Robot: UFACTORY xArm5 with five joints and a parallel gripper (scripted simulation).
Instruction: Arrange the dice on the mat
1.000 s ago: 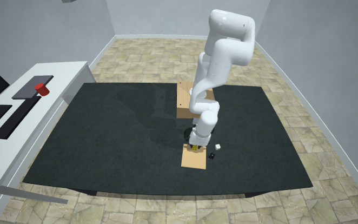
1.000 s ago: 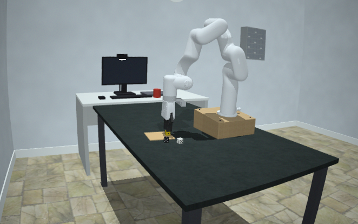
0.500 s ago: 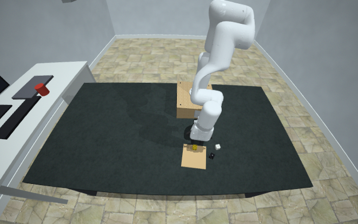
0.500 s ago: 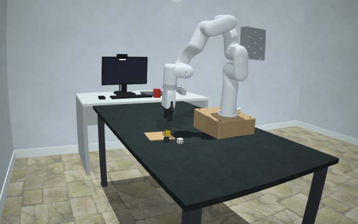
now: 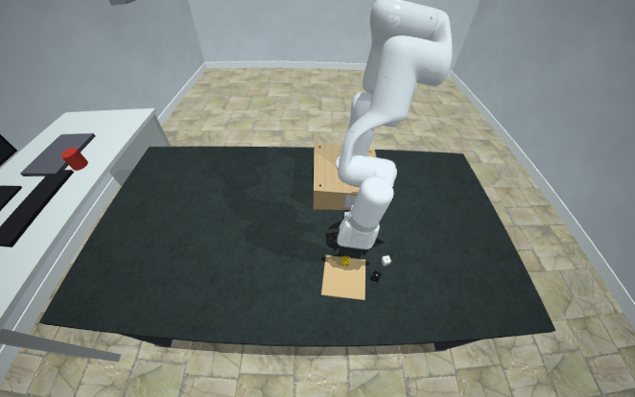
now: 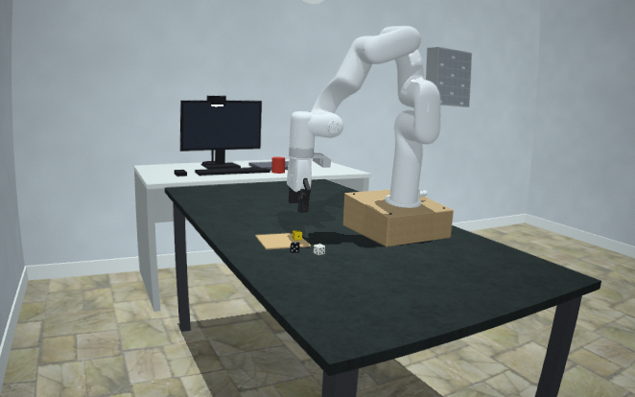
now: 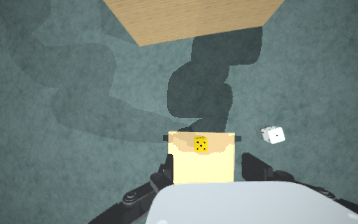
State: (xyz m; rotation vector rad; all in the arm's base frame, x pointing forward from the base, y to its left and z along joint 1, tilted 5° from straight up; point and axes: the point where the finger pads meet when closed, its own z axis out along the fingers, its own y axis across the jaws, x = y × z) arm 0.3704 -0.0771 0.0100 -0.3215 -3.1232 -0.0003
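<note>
Centrally, the gripper [image 5: 346,259] [image 6: 298,207] [image 7: 207,164] hangs above the dark table [image 5: 192,288] [image 6: 408,297] [image 7: 135,165], fingers spread, grasping nothing. The yellow die [image 5: 345,261] [image 6: 297,235] [image 7: 201,144] lies on the tan mat [image 5: 343,283] [image 6: 273,241] [image 7: 202,167]; the black die [image 5: 376,276] [image 6: 294,247] and white die [image 5: 387,260] [image 6: 319,248] [image 7: 274,135] lie off it, near its side.

arm [image 5: 369,206] [image 6: 301,139] [image 7: 225,205]: risen | yellow die [image 5: 345,261] [image 6: 297,235] [image 7: 201,144]: now well apart below it
</note>
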